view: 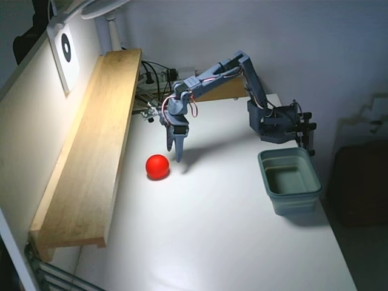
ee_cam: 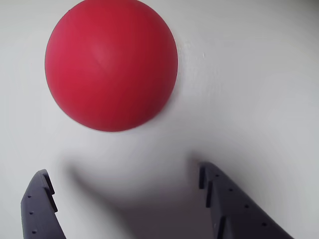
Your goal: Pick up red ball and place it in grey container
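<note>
The red ball [view: 157,166] lies on the white table, close to the wooden shelf at the left of the fixed view. My gripper [view: 176,153] points down just right of it and slightly behind, apart from it. In the wrist view the ball [ee_cam: 111,63] fills the upper left, and my gripper [ee_cam: 124,179] is open below it, its two dark fingertips [ee_cam: 212,184] spread wide with bare table between them. The grey container [view: 290,180] stands empty at the right side of the table, beside the arm's base.
A long wooden shelf [view: 91,151] runs along the table's left side. The arm's base [view: 282,124] is clamped at the right back edge. Cables [view: 159,79] lie at the back. White table [view: 206,230] stretches toward the front.
</note>
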`<state>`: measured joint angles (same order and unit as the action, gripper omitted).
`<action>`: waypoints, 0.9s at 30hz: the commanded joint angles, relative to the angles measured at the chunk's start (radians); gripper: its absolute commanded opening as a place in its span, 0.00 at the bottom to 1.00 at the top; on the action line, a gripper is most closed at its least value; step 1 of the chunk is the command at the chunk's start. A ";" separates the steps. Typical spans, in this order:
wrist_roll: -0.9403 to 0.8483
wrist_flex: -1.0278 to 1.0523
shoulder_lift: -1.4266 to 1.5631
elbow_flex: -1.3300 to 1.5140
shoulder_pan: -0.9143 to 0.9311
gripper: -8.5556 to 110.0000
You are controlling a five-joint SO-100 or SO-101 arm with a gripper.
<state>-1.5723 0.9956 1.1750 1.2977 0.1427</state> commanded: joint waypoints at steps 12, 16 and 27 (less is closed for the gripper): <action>0.002 0.223 -0.362 -0.656 0.001 0.39; 0.002 0.295 -0.464 -0.830 0.001 0.39; 0.002 0.287 -0.448 -0.806 0.001 0.39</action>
<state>-1.5723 1.2671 0.6888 0.5384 0.1427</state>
